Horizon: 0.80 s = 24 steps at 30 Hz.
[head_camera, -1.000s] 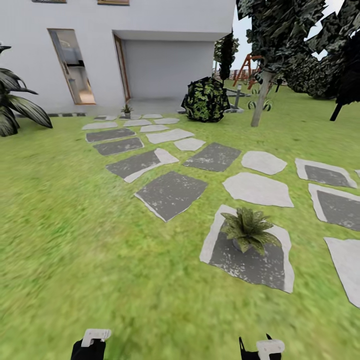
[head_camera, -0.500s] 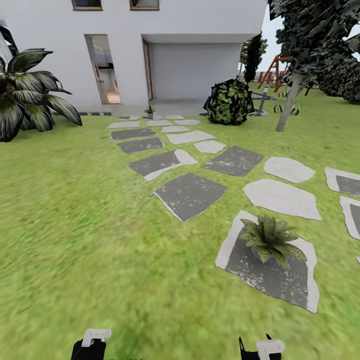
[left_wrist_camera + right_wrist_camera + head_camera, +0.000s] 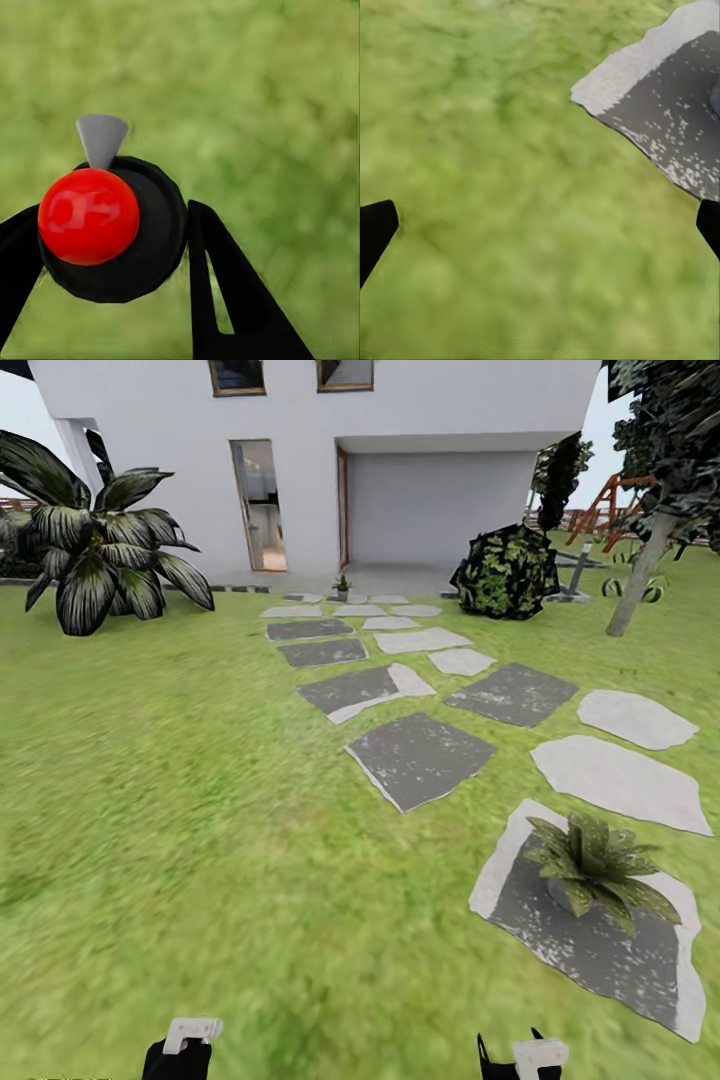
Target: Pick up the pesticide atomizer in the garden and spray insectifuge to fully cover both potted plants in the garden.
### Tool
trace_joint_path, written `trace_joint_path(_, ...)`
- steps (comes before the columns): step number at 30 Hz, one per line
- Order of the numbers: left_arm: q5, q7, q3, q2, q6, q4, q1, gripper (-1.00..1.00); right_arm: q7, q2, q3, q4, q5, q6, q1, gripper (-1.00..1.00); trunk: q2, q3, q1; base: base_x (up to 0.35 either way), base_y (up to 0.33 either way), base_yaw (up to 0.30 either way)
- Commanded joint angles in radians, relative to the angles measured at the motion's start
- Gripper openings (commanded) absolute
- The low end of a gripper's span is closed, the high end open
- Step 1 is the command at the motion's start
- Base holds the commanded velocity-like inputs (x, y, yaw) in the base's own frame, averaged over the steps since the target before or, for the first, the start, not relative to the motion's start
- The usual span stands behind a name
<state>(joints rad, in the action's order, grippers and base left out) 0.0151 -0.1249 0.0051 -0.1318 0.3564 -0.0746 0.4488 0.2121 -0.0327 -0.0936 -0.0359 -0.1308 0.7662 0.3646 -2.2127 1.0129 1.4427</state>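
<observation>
One potted plant (image 3: 595,865), a rosette of pointed green leaves in a grey pot, stands on a grey stepping stone (image 3: 600,950) at the right front of the garden lawn (image 3: 180,810). A second small potted plant (image 3: 343,584) sits far off by the house door. My left gripper (image 3: 192,1035) is at the bottom edge. In the left wrist view it (image 3: 112,217) is shut on the pesticide atomizer (image 3: 142,247), a dark round body with a red ball and a grey nozzle. My right gripper (image 3: 535,1052) (image 3: 540,225) is open over grass beside that stone's corner (image 3: 660,97).
A path of flat stepping stones (image 3: 420,755) runs to the white house (image 3: 450,480). A large striped-leaf palm (image 3: 100,550) stands at the left, a round dark bush (image 3: 508,572) and a tree trunk (image 3: 635,585) at the right. Open lawn lies at the left front.
The whole picture has shifted right as the camera turned left, bringing the palm into view. Both grippers keep their places at the bottom edge.
</observation>
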Motion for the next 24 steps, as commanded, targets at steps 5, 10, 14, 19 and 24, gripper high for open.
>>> trace_joint_path(5,0.0,-0.005,0.001,0.0,0.003,0.001,0.001,-1.0,0.009,0.0,-0.008,0.001,-0.006,0.001,0.0,1.0,0.0,-0.003,0.0,0.169,0.262,0.237)
trace_joint_path(10,-0.002,-0.005,0.001,0.0,0.003,0.001,0.001,-1.0,0.01,0.006,-0.008,0.001,-0.006,0.001,0.0,1.0,0.0,-0.004,0.0,0.216,0.25,0.051)
trace_joint_path(14,-0.004,-0.005,0.001,0.0,0.002,0.001,0.001,-1.0,0.007,0.01,-0.008,0.002,-0.007,-0.001,0.0,1.0,0.0,-0.004,0.0,0.259,0.218,0.0)
trace_joint_path(19,-0.006,-0.005,0.001,0.0,0.002,0.002,0.001,-1.0,0.007,0.01,-0.007,0.007,-0.007,-0.002,0.0,1.0,0.0,-0.004,0.0,0.306,0.118,0.0)
trace_joint_path(24,-0.006,-0.006,0.001,0.0,0.002,0.002,0.001,-1.0,0.007,0.01,-0.008,0.01,-0.007,-0.003,0.0,1.0,0.0,-0.004,0.0,0.333,0.015,0.0)
